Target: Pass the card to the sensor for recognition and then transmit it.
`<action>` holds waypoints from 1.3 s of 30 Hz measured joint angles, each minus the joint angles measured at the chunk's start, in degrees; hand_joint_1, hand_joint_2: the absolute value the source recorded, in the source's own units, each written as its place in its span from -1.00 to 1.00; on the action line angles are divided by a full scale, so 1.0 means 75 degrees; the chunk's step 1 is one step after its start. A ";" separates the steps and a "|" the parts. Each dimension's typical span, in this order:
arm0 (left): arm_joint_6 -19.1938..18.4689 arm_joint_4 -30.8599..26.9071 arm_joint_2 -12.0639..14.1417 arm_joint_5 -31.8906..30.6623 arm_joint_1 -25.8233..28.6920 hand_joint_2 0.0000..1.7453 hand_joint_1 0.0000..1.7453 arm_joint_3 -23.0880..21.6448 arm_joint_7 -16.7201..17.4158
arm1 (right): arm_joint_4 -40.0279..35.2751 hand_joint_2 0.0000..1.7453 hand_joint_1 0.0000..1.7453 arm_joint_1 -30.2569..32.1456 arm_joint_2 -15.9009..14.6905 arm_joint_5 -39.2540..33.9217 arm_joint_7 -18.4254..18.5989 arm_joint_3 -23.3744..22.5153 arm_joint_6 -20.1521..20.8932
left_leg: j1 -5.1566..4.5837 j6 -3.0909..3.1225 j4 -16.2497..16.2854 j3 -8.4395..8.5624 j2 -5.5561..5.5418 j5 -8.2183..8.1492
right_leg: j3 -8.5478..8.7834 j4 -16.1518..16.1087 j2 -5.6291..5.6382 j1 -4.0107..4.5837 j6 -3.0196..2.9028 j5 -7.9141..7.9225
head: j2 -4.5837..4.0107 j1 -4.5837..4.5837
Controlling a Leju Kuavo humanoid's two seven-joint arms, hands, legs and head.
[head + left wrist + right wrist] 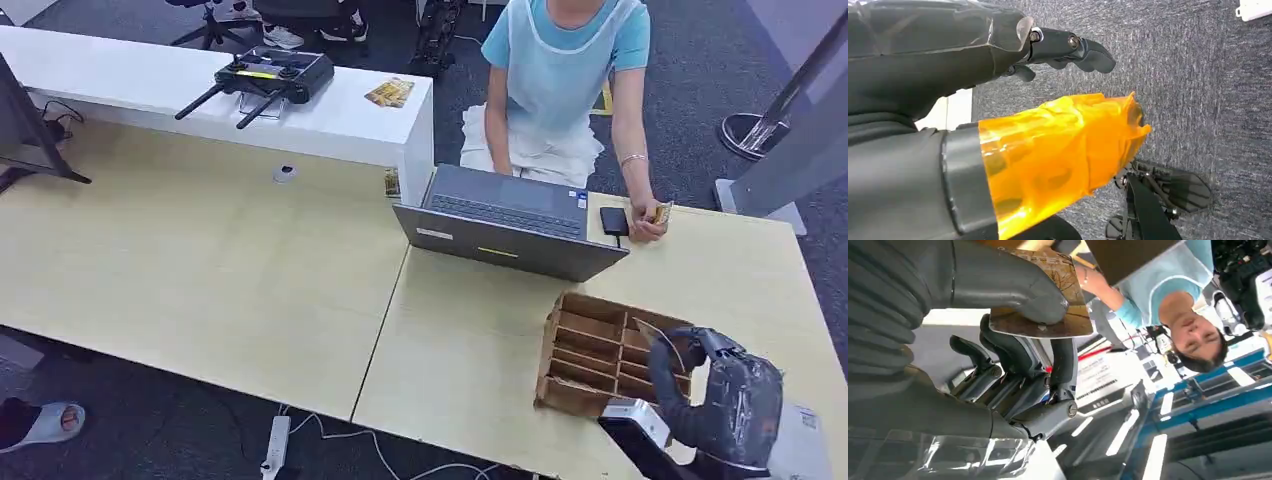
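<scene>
My right hand (715, 395) is low at the table's (200, 270) near right corner, just beside the wooden rack (590, 355). In the right wrist view my thumb (1013, 285) presses a brown patterned card (1058, 315) against a finger, so that hand grips the card. From the head view the card shows as a thin tilted edge over the rack's right end. Any print on the card is too blurred to read. The rack's slots are open on top; they look empty.

My left hand (1063, 47) hangs over grey carpet, fingers (1093, 55) apart and holding nothing, with an orange film cover (1063, 145) on the thumb.

Across the table a person (565, 80) sits behind an open laptop (510, 220) and holds another card (660, 212) beside a small black sensor (614, 221). A controller (265, 75) with a yellow label lies on the white counter (130, 90); its writing cannot be read.
</scene>
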 joint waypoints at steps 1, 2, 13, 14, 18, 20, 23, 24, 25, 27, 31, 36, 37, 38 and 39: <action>-0.0015 0.0000 0.0003 -0.0009 -0.0003 -1.00 -1.00 0.0000 -0.0009 | 0.0000 1.00 1.00 -0.0147 -0.0093 0.0041 0.0047 0.0087 0.0000 | 0.0000 0.0000 0.0000 0.0002 0.0003 0.0000 | 0.0000 0.0000 0.0003 0.0000 0.0000 0.0001 | 0.0000 0.0003; -0.0026 0.0000 0.0006 -0.0018 -0.0008 -1.00 -1.00 -0.0003 -0.0015 | 0.0000 1.00 1.00 -0.0289 -0.0184 0.0102 0.0087 0.0154 0.0000 | 0.0001 0.0000 0.0000 0.0003 0.0007 0.0000 | 0.0002 -0.0001 0.0004 0.0001 0.0000 0.0001 | 0.0000 0.0003; -0.0148 0.0000 0.0029 -0.0122 -0.0012 -1.00 -1.00 -0.0081 -0.0108 | 0.0425 1.00 1.00 -0.2279 -0.1112 0.0626 0.0658 0.1031 0.0201 | 0.0000 -0.0004 0.0001 0.0005 0.0010 0.0007 | 0.0000 0.0004 0.0009 0.0000 -0.0004 0.0007 | 0.0000 0.0003; -0.0154 0.0000 0.0032 -0.0131 -0.0014 -1.00 -1.00 -0.0108 -0.0111 | 0.0519 1.00 1.00 -0.2538 -0.1180 0.0656 0.0711 0.1107 0.0257 | 0.0001 -0.0004 0.0001 0.0005 0.0009 0.0008 | 0.0001 0.0004 0.0008 0.0001 -0.0004 0.0007 | -0.0003 0.0003; -0.0198 0.0000 0.0044 -0.0204 -0.0014 -1.00 -1.00 -0.0181 -0.0128 | 0.1013 1.00 1.00 -0.3469 -0.1363 0.0679 0.0865 0.1395 0.0490 | 0.0000 -0.0003 0.0001 0.0004 0.0007 0.0014 | 0.0000 0.0005 0.0005 0.0000 -0.0003 0.0010 | -0.0003 0.0003; -0.0216 0.0000 0.0052 -0.0251 -0.0017 -1.00 -1.00 -0.0210 -0.0134 | 0.1333 1.00 1.00 -0.3954 -0.1416 0.0728 0.0935 0.1529 0.0626 | 0.0001 -0.0003 0.0001 0.0005 0.0009 0.0015 | 0.0001 0.0007 0.0009 0.0001 -0.0003 0.0011 | -0.0003 0.0003; -0.0236 0.0000 0.0058 -0.0297 -0.0025 -1.00 -1.00 -0.0248 -0.0154 | 0.1861 1.00 1.00 -0.4618 -0.1448 0.0798 0.1020 0.1765 0.0809 | 0.0001 -0.0003 0.0001 0.0002 0.0005 0.0015 | 0.0001 0.0009 0.0005 0.0001 -0.0003 0.0012 | 0.0000 0.0009; -0.0259 0.0000 0.0061 -0.0335 -0.0024 -1.00 -1.00 -0.0256 -0.0154 | 0.2105 1.00 1.00 -0.4901 -0.1448 0.0831 0.1037 0.1868 0.0919 | 0.0000 -0.0008 0.0001 0.0003 0.0007 0.0019 | -0.0002 0.0010 0.0010 0.0000 -0.0004 0.0013 | 0.0000 -0.0003; -0.0274 0.0000 0.0064 -0.0350 -0.0024 -1.00 -1.00 -0.0274 -0.0157 | 0.2385 1.00 1.00 -0.5164 -0.1448 0.0833 0.1037 0.1982 0.1006 | 0.0001 -0.0008 0.0001 0.0005 0.0011 0.0019 | -0.0002 0.0010 0.0013 0.0001 -0.0008 0.0017 | 0.0000 0.0000; -0.0288 0.0000 0.0064 -0.0384 -0.0040 -1.00 -1.00 -0.0326 -0.0175 | 0.2965 1.00 1.00 -0.5642 -0.1448 0.0708 0.1032 0.2153 0.1149 | 0.0001 -0.0010 0.0001 0.0002 0.0001 0.0021 | -0.0001 0.0010 0.0004 0.0001 -0.0008 0.0016 | -0.0003 0.0003; -0.0312 0.0000 0.0073 -0.0423 -0.0043 -1.00 -1.00 -0.0393 -0.0186 | 0.4151 1.00 1.00 -0.6538 -0.1360 0.0492 0.1037 0.2410 0.1250 | 0.0001 -0.0010 0.0001 0.0001 -0.0003 0.0023 | -0.0001 0.0012 0.0001 0.0001 -0.0008 0.0017 | 0.0000 0.0000; -0.0335 0.0000 0.0099 -0.0522 -0.0047 -1.00 -1.00 -0.0475 -0.0187 | 0.5436 1.00 1.00 -0.7348 -0.1072 0.0501 0.1306 0.2596 0.1271 | 0.0001 -0.0011 0.0001 0.0001 -0.0003 0.0023 | -0.0002 0.0013 0.0002 0.0001 -0.0009 0.0017 | 0.0000 0.0000; -0.0344 0.0000 0.0102 -0.0533 -0.0045 -1.00 -1.00 -0.0493 -0.0186 | 0.5690 1.00 1.00 -0.7486 -0.0988 0.0510 0.1358 0.2602 0.1271 | 0.0002 -0.0011 0.0001 0.0001 -0.0003 0.0023 | -0.0002 0.0013 0.0002 0.0001 -0.0009 0.0017 | -0.0003 0.0003; -0.0356 0.0000 0.0105 -0.0542 -0.0045 -1.00 -1.00 -0.0504 -0.0186 | 0.5914 1.00 1.00 -0.7618 -0.0917 0.0513 0.1399 0.2608 0.1271 | 0.0002 -0.0011 0.0001 0.0002 -0.0003 0.0024 | -0.0002 0.0013 0.0002 0.0002 -0.0009 0.0017 | -0.0003 0.0003; -0.0355 0.0000 0.0105 -0.0545 -0.0046 -1.00 -1.00 -0.0516 -0.0186 | 0.6130 1.00 1.00 -0.7741 -0.0836 0.0522 0.1446 0.2614 0.1271 | 0.0002 -0.0011 0.0001 0.0001 -0.0003 0.0023 | -0.0002 0.0013 0.0002 0.0001 -0.0009 0.0017 | -0.0003 0.0003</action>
